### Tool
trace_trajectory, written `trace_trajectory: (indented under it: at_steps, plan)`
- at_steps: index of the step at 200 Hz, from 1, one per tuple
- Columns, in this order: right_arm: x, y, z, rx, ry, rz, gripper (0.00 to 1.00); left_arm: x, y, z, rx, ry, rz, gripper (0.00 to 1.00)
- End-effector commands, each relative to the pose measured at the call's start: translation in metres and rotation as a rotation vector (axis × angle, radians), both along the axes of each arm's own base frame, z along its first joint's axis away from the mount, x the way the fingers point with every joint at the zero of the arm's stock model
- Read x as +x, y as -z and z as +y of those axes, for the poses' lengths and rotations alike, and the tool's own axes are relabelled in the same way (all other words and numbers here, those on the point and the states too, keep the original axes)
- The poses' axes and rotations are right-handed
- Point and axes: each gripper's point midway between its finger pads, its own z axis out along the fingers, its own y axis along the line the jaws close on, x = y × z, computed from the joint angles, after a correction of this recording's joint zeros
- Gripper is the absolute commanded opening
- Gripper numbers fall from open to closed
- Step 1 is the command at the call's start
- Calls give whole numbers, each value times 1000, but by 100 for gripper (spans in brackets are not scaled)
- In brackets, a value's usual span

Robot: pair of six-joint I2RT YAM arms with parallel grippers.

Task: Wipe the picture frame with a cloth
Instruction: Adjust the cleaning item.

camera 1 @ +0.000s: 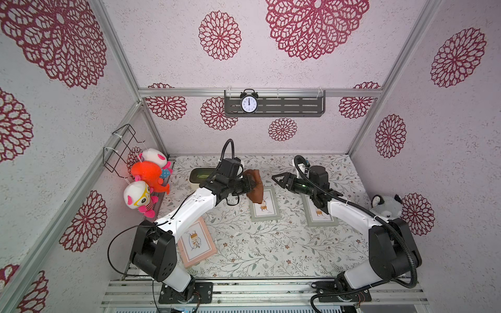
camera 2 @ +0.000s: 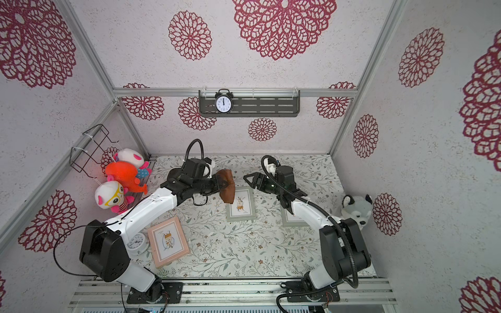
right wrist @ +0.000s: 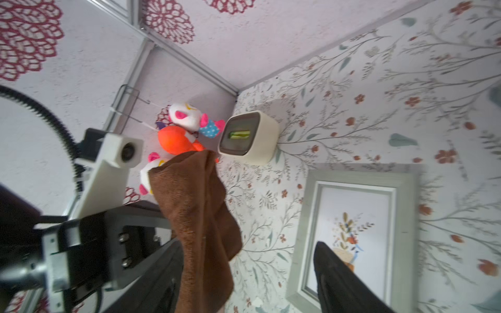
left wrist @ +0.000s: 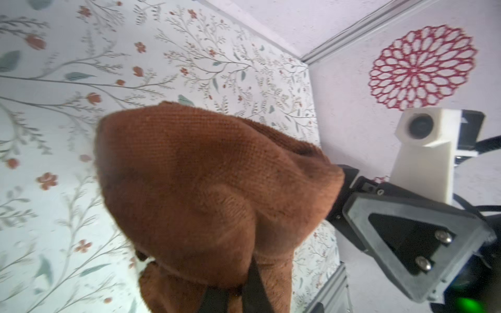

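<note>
The cloth (camera 1: 256, 189) is pinched in the closed left gripper (camera 1: 247, 185), hung over a frame (camera 1: 265, 210) below it, while the right gripper (camera 1: 279, 178) is spread wide, empty, just beside

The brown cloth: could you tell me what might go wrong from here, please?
The brown cloth hangs bunched from the left gripper, so it might slip or wipe with only a corner. The middle grey-green picture frame lies unheld and could slide. The open right gripper nearby might snag the cloth.

cloth (camera 1: 254, 187) at centre frame (camera 1: 265, 207) far-left corner | second frame (camera 1: 317, 215) right | third frame (camera 1: 196, 241) near-left | all on bench (camera 1: 271, 252)
</note>
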Motion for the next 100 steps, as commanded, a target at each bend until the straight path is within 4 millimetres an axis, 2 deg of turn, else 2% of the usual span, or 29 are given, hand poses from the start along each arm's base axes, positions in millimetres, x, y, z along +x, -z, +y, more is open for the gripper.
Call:
trace_trajectory:
  at_steps: [1, 21, 50, 100]
  plan:
    - [-18, -44, 18, 147, -109, -55, 78, 3, -38, -31, -179, 86, -69, 0]
    - [-19, -45, 21, 167, -113, -31, 79, 5, -34, -37, -172, 100, -59, 0]
    - [-11, -34, 22, 166, -89, 34, 79, 3, -31, -44, -179, 138, -57, 0]
    - [-1, -25, 24, 199, -71, 122, 71, -9, -33, -50, -205, 226, -97, 0]
